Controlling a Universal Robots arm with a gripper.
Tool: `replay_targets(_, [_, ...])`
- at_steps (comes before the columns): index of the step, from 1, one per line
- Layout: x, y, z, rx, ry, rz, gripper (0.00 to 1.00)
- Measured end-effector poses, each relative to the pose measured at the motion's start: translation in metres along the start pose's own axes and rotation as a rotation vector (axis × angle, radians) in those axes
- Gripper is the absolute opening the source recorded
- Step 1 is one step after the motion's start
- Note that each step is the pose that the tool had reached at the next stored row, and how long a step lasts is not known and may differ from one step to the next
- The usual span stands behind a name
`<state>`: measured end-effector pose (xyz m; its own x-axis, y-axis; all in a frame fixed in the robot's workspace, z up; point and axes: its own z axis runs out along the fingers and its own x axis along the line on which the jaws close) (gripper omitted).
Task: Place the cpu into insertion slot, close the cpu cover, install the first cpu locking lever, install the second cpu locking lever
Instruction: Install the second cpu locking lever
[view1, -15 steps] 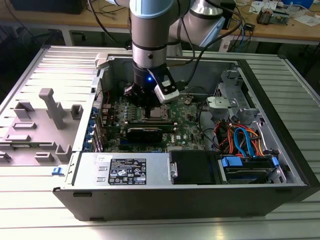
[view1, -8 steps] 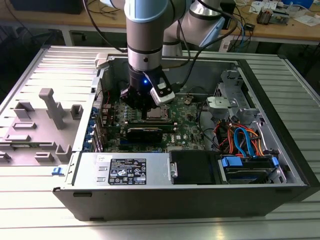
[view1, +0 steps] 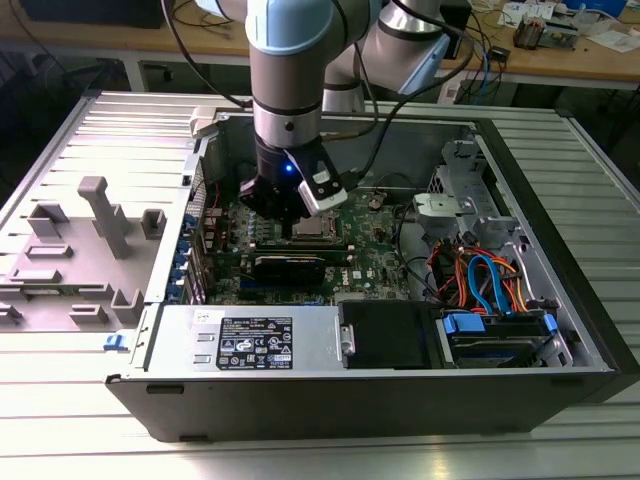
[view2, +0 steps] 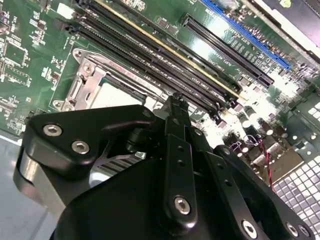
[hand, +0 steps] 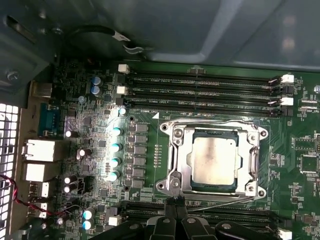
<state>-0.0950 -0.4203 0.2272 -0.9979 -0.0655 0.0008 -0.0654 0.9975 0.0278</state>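
With the cpu seated in the insertion slot under the closed cpu cover, the gripper, fingers together and holding nothing, may slip off the thin locking lever.

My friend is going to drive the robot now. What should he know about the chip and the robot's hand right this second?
Gripper: its fingertips look shut together, holding nothing, right at the edge of the insertion slot, by a thin wire lever there.
The cpu already sits flat in the slot, silvery top up.
The cpu cover looks lowered around the chip, its open middle showing the chip.
Done: chip placed, and the cover appears closed.
Left: the locking levers. I cannot tell from these views whether either one is latched yet.
In the exterior view, the arm hangs over the motherboard inside the open computer case.
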Motion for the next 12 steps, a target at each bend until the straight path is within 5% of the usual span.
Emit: replay_targets(12, [0.0025,-0.0013,0.0075,0.0001,0.0002,-0.006,0.11])
